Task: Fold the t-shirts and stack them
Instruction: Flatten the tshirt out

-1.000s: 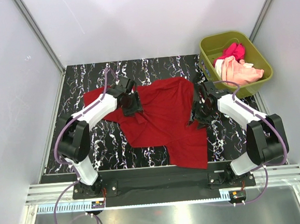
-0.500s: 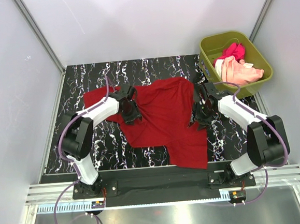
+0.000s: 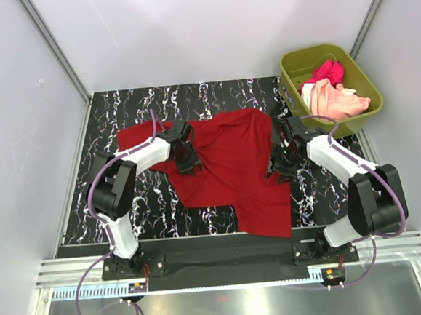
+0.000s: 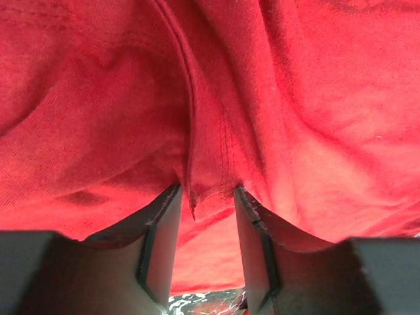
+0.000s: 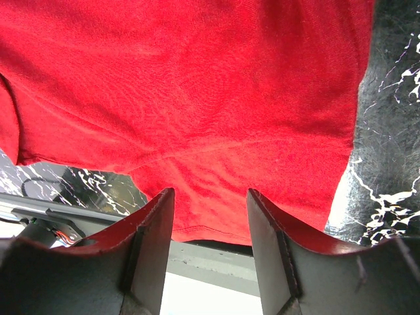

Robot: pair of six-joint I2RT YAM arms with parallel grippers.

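Note:
A deep red t-shirt (image 3: pixel 229 163) lies spread and wrinkled across the middle of the black marbled table (image 3: pixel 148 199). My left gripper (image 3: pixel 186 159) presses down on its left part. In the left wrist view the jaws (image 4: pixel 207 193) stand apart with a raised seam fold of the red shirt (image 4: pixel 295 98) between the tips. My right gripper (image 3: pixel 282 163) hovers at the shirt's right edge, open (image 5: pixel 209 197) over the red cloth (image 5: pixel 197 85), nothing between the fingers. A magenta-pink t-shirt (image 3: pixel 328 70) and a pale peach t-shirt (image 3: pixel 337 100) lie crumpled in the tub.
The olive-green tub (image 3: pixel 289 67) stands at the back right corner, close behind the right arm. White walls with metal posts enclose the table. One of the shirt's sleeves lies at the near edge by the metal rail (image 3: pixel 225 255).
My left gripper has shifted a little toward the near side, sunk into the red cloth and narrowed its jaws round a fold. The right gripper has barely moved.

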